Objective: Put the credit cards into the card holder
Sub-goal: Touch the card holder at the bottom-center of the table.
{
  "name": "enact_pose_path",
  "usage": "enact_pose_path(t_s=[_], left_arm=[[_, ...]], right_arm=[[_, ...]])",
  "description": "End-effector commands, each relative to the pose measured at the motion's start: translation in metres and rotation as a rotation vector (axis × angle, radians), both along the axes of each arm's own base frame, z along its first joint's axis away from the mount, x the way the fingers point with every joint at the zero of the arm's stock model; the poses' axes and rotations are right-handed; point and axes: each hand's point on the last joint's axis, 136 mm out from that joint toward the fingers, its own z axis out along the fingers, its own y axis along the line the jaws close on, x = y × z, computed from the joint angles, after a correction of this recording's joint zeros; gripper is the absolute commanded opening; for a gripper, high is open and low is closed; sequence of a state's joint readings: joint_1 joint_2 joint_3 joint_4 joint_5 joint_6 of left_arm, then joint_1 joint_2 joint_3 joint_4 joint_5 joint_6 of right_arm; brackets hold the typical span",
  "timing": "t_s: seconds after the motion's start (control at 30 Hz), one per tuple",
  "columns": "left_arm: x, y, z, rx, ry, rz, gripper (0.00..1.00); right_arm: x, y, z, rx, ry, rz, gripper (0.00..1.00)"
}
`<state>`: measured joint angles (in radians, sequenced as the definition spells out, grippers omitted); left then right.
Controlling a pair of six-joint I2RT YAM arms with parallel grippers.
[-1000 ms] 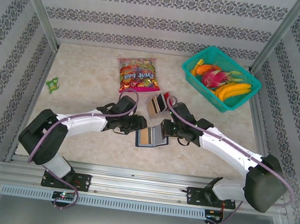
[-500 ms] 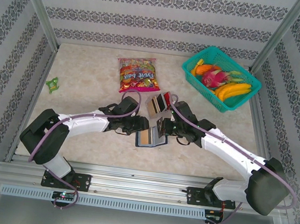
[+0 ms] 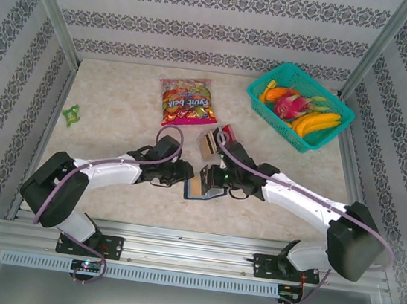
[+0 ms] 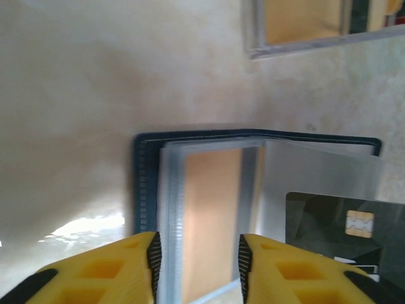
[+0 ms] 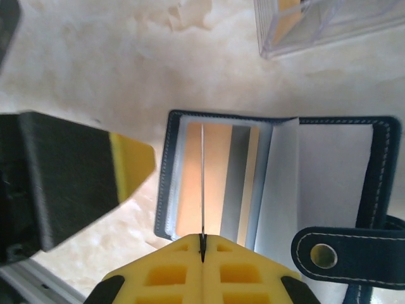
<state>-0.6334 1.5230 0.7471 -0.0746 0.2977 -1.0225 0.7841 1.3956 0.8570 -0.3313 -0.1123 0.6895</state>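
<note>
We note the navy card holder [image 3: 206, 188] lies open, 6 o'clock of the table [image 3: 119, 111] centre. A tan-gold card [image 5: 221, 183] fills its sleeve; another card [image 5: 202, 190] stands edge-on above.

Grey damask-striped walls [image 3: 221, 19] enclose a beige, seemingly marble-patterned tabletop [image 3: 112, 102]; aluminium posts [image 3: 50, 4] frame its corners.

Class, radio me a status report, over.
Right gripper shut on card, edge-on over open card holder. Left gripper astride its clear sleeve, grip unclear. Tan card already in sleeve.
</note>
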Motion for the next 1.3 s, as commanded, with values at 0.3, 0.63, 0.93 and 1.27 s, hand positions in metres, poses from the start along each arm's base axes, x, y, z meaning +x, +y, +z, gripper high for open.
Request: enact_pose_path(t_s=[0.3,0.63,0.93,1.27], left_arm=[[0.001,-0.006,-0.012,-0.045,0.032,-0.023,0.51],[0.000,-0.012,-0.018,-0.052,0.056,-0.051,0.38],[0.004,-0.027,-0.011,-0.125,0.038,-0.086,0.22],[0.004,-0.027,-0.010,-0.137,0.034,-0.080,0.41]], right_arm=[[0.004,-0.049,-0.048,-0.206,0.043,-0.139,0.00],[0.012,-0.046,-0.023,0.054,0.019,-0.198,0.00],[0.005,-0.066,-0.051,-0.005,0.096,-0.241,0.00],[-0.002,-0.079,-0.079,-0.064,0.158,-0.284,0.00]])
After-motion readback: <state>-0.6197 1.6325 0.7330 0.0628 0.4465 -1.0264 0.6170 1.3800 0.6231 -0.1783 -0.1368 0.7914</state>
